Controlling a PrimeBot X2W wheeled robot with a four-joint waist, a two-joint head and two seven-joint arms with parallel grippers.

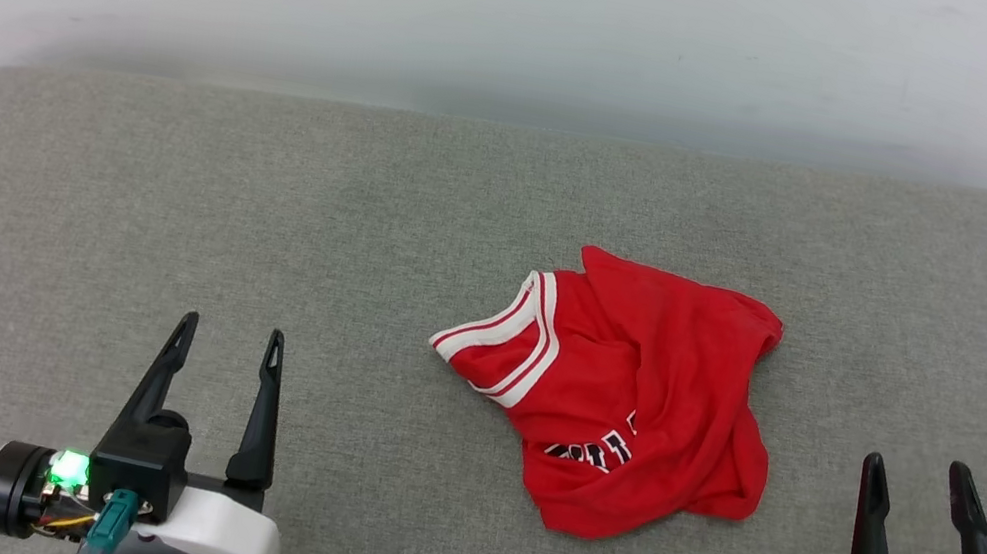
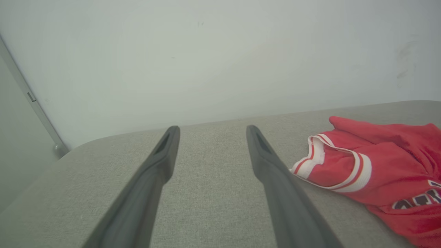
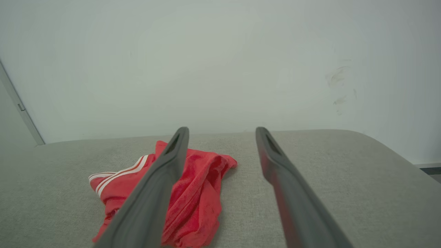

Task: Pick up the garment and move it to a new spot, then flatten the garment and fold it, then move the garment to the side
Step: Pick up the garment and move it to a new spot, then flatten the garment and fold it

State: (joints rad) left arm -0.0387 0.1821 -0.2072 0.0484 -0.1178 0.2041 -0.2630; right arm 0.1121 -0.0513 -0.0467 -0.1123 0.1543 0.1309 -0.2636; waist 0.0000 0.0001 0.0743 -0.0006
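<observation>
Right now, your red jersey T-shirt point(image 1: 645, 395) lies in a crumpled heap on the grey fabric-covered table point(image 1: 164, 188). It sits a little right of the middle, between the two arms and somewhat beyond their fingertips. The red-and-white striped trim point(image 1: 522, 343) is turned toward your left, and only a sliver of the black lettering point(image 1: 595, 452) peeks out from a fold, so nothing about it is flat or ready to fold.

Your left gripper point(image 1: 232, 331) hovers well apart from the cloth, fingers spread wide with nothing between them. Your right gripper point(image 1: 917, 466) is likewise released and empty, nearer the heap's right edge but not touching it. Both sit low at the near side, fingers pointing toward the white wall point(image 1: 501, 4), which reads as a ready pose that leaves the shirt in plain sight.

I judge that the pick-up has not yet begun. Expect the limp fabric to sag and unfurl unevenly once lifted, so aim for a thick ridge of cloth rather than one thin layer.
</observation>
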